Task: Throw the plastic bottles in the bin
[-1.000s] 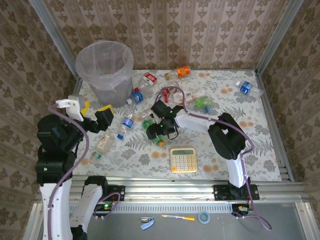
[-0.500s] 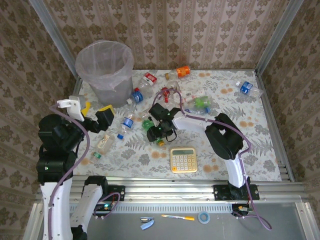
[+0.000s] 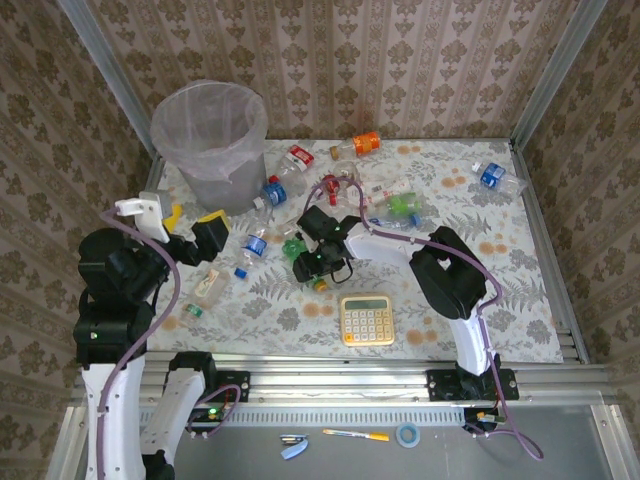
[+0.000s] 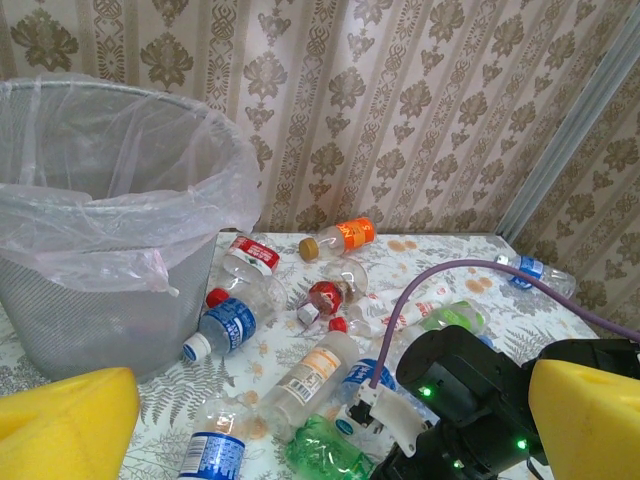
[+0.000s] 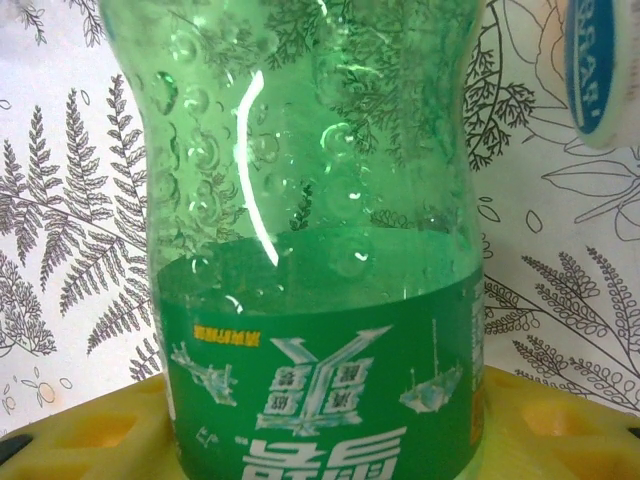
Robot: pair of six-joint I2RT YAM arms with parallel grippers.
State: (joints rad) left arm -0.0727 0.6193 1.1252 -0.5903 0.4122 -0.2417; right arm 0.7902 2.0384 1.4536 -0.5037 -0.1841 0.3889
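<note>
At the upper left of the overhead view: bin [image 3: 208, 130], grey, bag-lined, upright on the counter [image 3: 500, 300], mouth unobstructed. Just below it: left fingers [image 4: 60, 425], spread wide, holding nothing, poised beside the bin. Centre: green bottle [image 5: 320, 250], lying on the counter among loose bottles [image 3: 272, 192], well apart from the bin. Right fingers [image 5: 80, 435] are set about its labelled waist with one yellow pad just behind it; they have clamped. Right: blue-labelled bottle [image 3: 493, 176] near the far edge. Hazards, as judged: smooth, dented plastic may squirt from a partial grip; neighbouring bottles may be dragged or scattered on the lift; the carry toward the bin passes the left arm [image 3: 120, 270], risking a clash or a drop short of the rim.
</note>
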